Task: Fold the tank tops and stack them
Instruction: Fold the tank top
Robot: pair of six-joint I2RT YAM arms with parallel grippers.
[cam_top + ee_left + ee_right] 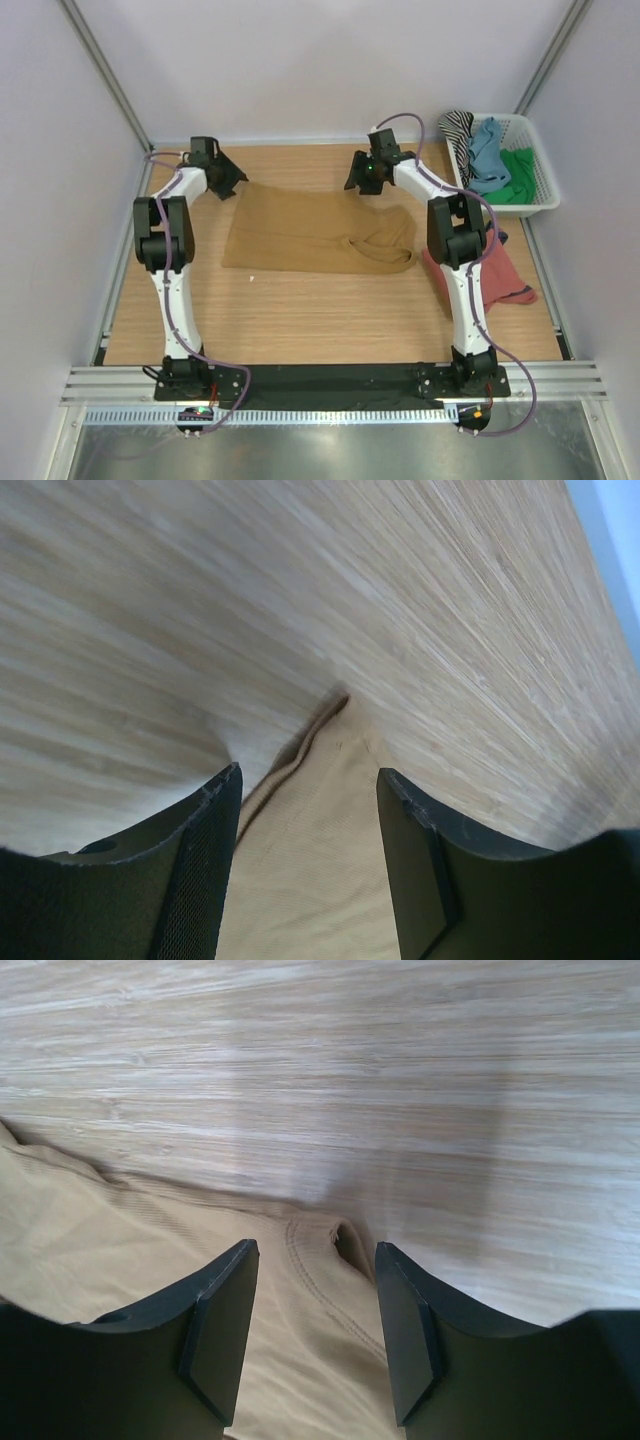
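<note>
Top external view: one ochre-brown cloth tank top [300, 235] lies flat at the middle of the wooden table [300, 325]. Left gripper [222, 172] is at its far-left corner, right gripper [362, 172] at its far edge, right of centre. Wrist views show both with jaws apart over the cloth, nothing pinched. One rust-red tank top [505, 282] lies crumpled by the right arm. One white plastic basket [548, 170] holds three garments: striped [458, 128], blue [488, 150], green [518, 178].

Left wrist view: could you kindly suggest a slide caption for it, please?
Open left hand poised at a corner of the ochre top lying on the wooden table.
</note>
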